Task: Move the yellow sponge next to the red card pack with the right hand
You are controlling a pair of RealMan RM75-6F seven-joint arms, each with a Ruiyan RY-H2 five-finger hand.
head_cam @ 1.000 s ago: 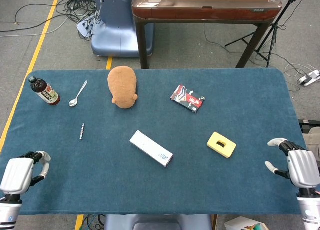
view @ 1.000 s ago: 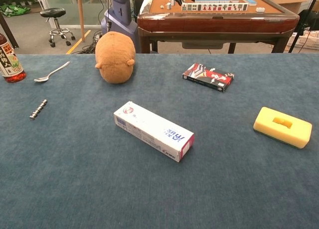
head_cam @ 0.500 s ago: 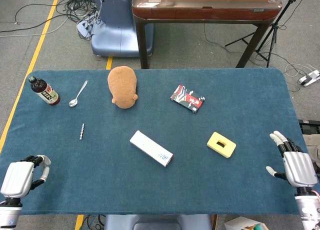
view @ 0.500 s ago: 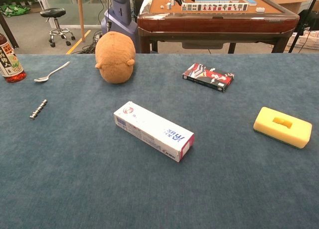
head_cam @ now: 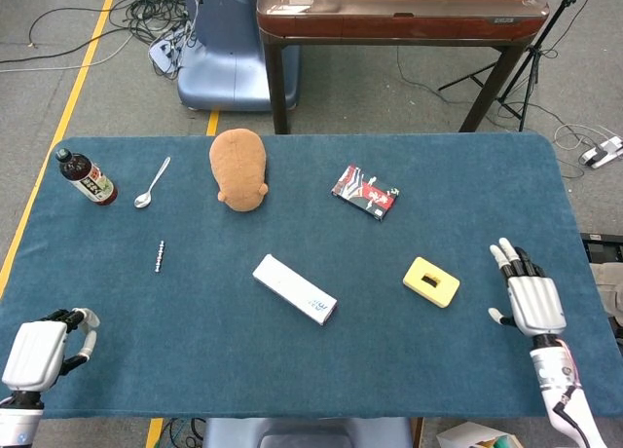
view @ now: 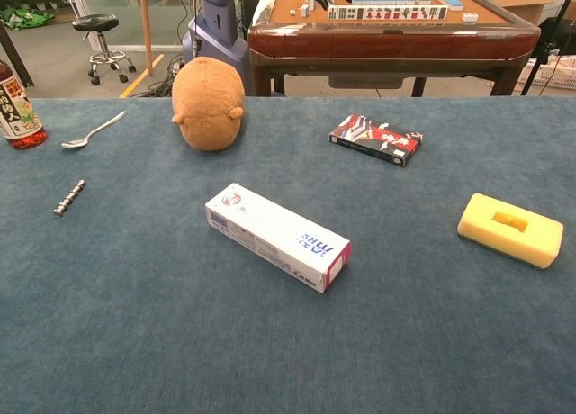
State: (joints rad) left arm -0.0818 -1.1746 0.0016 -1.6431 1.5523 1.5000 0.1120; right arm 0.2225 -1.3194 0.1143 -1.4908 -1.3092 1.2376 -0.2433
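The yellow sponge (head_cam: 431, 281) (view: 510, 229) lies flat on the blue table, right of centre. The red card pack (head_cam: 365, 191) (view: 375, 138) rests further back, up and to the left of the sponge. My right hand (head_cam: 527, 297) hovers over the table to the right of the sponge, fingers stretched out and apart, holding nothing; a gap separates it from the sponge. My left hand (head_cam: 37, 349) sits at the front left corner with its fingers curled in on nothing. Neither hand shows in the chest view.
A white toothpaste box (head_cam: 295, 289) lies mid-table. A brown plush (head_cam: 238, 168), a spoon (head_cam: 152, 183), a dark bottle (head_cam: 87, 177) and a small metal bit (head_cam: 159, 255) occupy the left half. A wooden mahjong table (head_cam: 399, 10) stands behind.
My right hand has moved from the table's right edge inward toward the sponge and its fingers have straightened out. My left hand has slipped slightly lower at the corner.
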